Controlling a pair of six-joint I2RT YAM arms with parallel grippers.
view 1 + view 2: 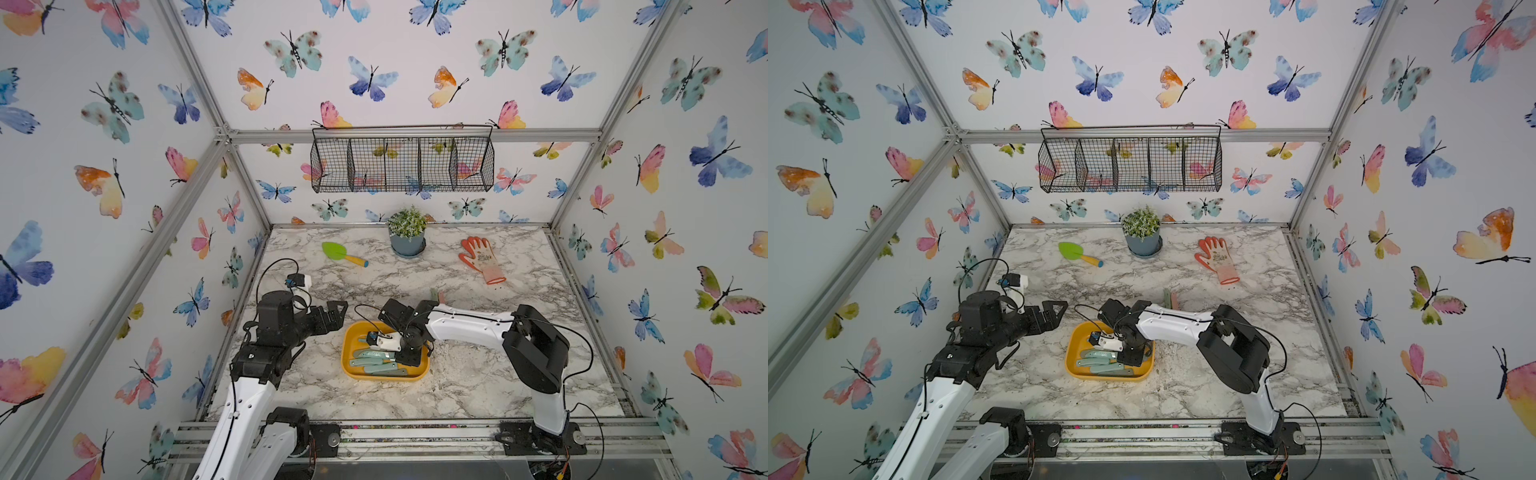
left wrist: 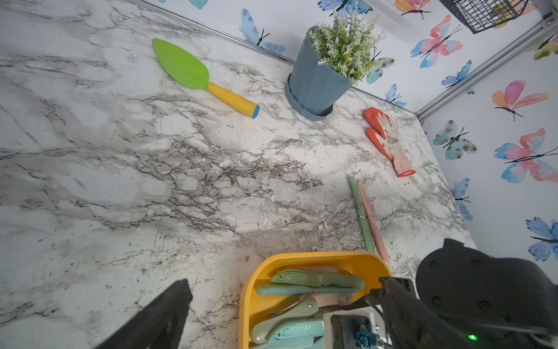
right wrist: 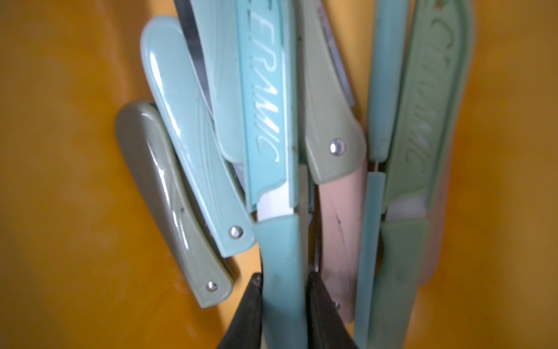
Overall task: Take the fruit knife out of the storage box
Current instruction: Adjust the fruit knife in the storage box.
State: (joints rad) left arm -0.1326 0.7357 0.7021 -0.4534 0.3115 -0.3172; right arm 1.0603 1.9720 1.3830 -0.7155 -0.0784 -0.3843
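Observation:
The yellow-orange storage box [image 1: 353, 334] [image 1: 1077, 336] lies near the table's front and holds several teal, green and pink knives. My right gripper [image 3: 283, 284] [image 1: 405, 360] reaches down into it. Its two black fingers press both sides of the handle of a teal fruit knife [image 3: 265, 121], which wears a sheath marked CERAMIC and lies among the others. In the left wrist view the box's wall [image 2: 302, 260] shows, with the right arm over its near part. My left gripper [image 1: 338, 313] [image 1: 1059, 313] hovers open to the left of the box, holding nothing.
A green and a pink knife [image 2: 362, 217] lie side by side on the marble just behind the box. Farther back are a green trowel [image 1: 343, 253], a potted plant [image 1: 407, 232] and an orange glove [image 1: 482, 257]. A black wire basket [image 1: 403, 160] hangs on the back wall.

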